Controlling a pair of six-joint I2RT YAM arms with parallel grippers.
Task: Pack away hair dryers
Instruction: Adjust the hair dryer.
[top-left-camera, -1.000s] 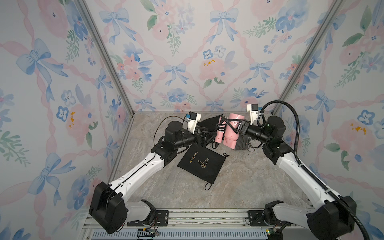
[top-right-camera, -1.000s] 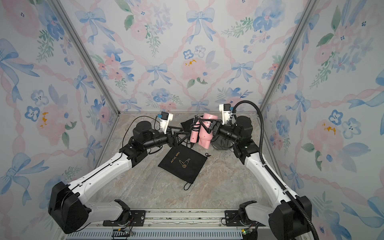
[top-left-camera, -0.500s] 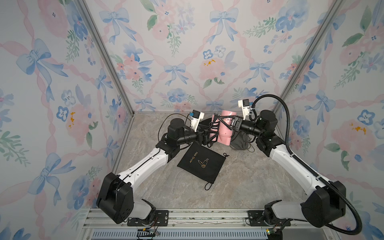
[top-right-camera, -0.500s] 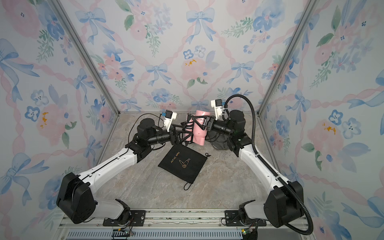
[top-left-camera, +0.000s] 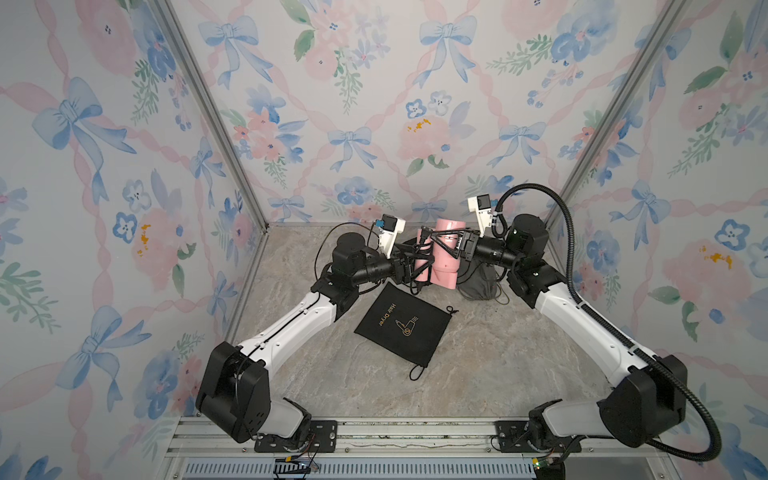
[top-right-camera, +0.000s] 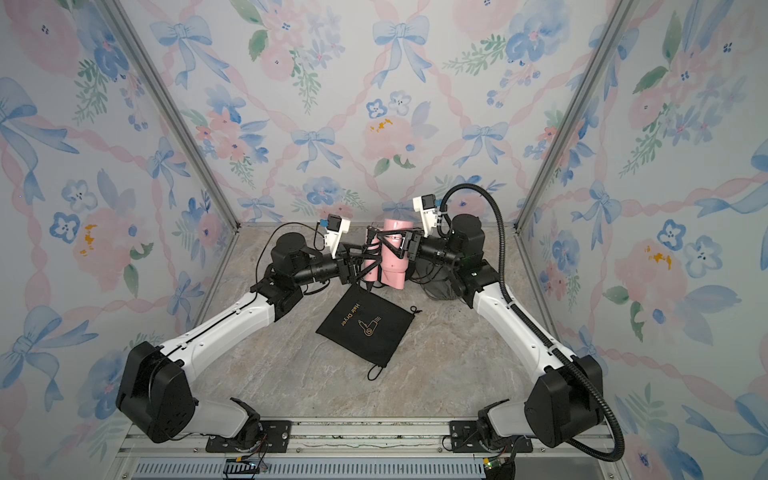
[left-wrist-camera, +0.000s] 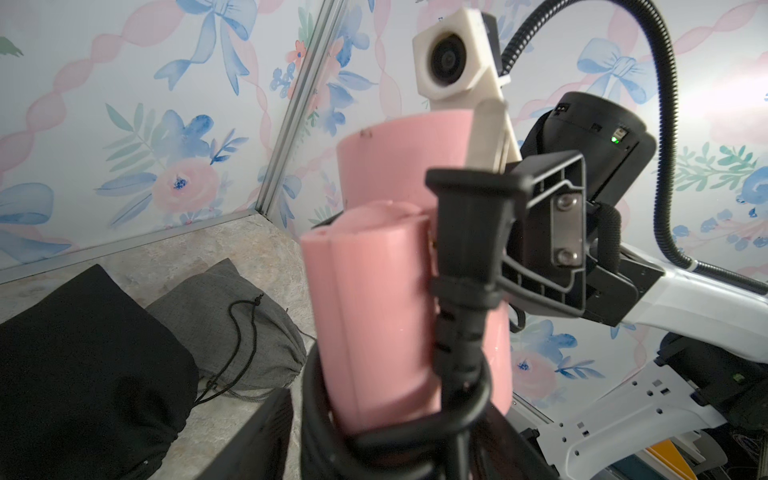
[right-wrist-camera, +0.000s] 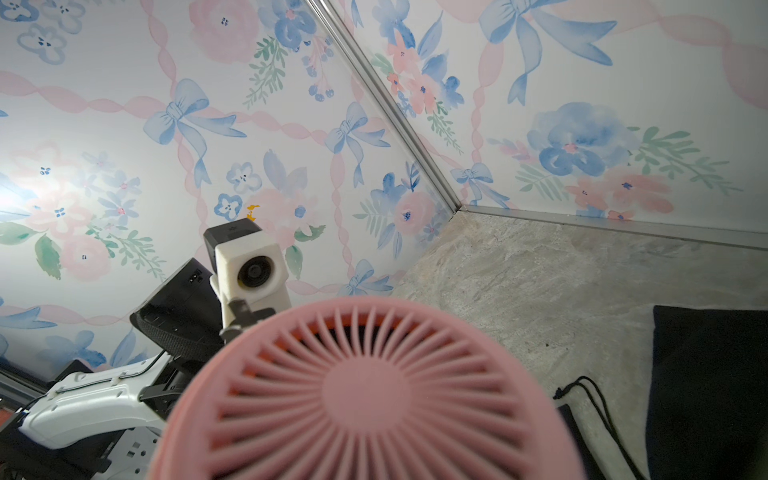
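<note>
The pink hair dryer (top-left-camera: 446, 266) (top-right-camera: 392, 266) hangs above the back of the table with its barrel upright. My right gripper (top-left-camera: 440, 245) (top-right-camera: 386, 245) is shut on that barrel, and the dryer's round rear grille (right-wrist-camera: 374, 395) hides its fingers in the right wrist view. My left gripper (top-left-camera: 419, 266) (top-right-camera: 368, 264) (left-wrist-camera: 386, 449) stands open astride the folded pink handle (left-wrist-camera: 374, 291) and the black cord wound round it. A narrow gap shows beside one finger. The black plug (left-wrist-camera: 469, 232) lies against the handle.
A flat black pouch (top-left-camera: 401, 328) (top-right-camera: 365, 328) printed "Hair Dryer" lies mid-table below the grippers. A bulging grey drawstring pouch (top-left-camera: 478, 284) (left-wrist-camera: 232, 324) sits under the right forearm, with a full black pouch (left-wrist-camera: 83, 365) (right-wrist-camera: 706, 374) beside it. The back wall is close behind.
The right arm has carried the pink dryer slightly left and toward the back. The left gripper has followed, and its jaws have narrowed round the handle and cord.
</note>
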